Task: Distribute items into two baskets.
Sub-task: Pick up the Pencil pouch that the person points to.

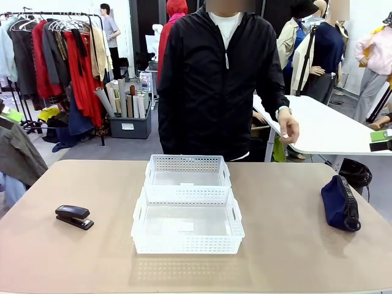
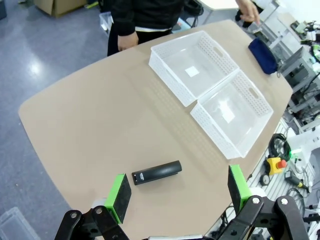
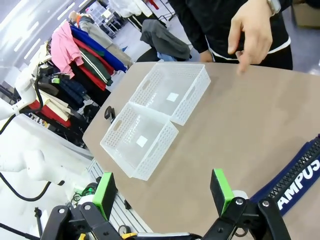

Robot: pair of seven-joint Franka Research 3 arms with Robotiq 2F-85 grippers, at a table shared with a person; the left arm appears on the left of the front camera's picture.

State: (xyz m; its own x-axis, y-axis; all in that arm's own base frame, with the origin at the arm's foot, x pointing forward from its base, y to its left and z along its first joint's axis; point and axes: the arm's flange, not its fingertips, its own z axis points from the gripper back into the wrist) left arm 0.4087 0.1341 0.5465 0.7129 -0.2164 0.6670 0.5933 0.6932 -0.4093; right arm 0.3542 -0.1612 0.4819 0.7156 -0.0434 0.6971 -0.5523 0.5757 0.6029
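Two empty white lattice baskets stand end to end mid-table, the near basket (image 1: 187, 223) in front of the far basket (image 1: 187, 171). A black stapler (image 1: 74, 216) lies at the table's left; in the left wrist view the stapler (image 2: 156, 172) lies flat a little ahead of my open left gripper (image 2: 177, 192). The navy zipped pouch (image 1: 340, 203) rests at the table's right; in the right wrist view the pouch (image 3: 295, 180) lies just right of my open right gripper (image 3: 164, 194). Both baskets (image 2: 212, 87) (image 3: 155, 115) lie farther off from each gripper.
A person in a black jacket stands at the far edge, one hand (image 1: 288, 130) raised over the table's right side, seen also as a hand (image 3: 255, 27) above the tabletop. A white table (image 1: 331, 128) and a clothes rack (image 1: 55, 61) stand behind.
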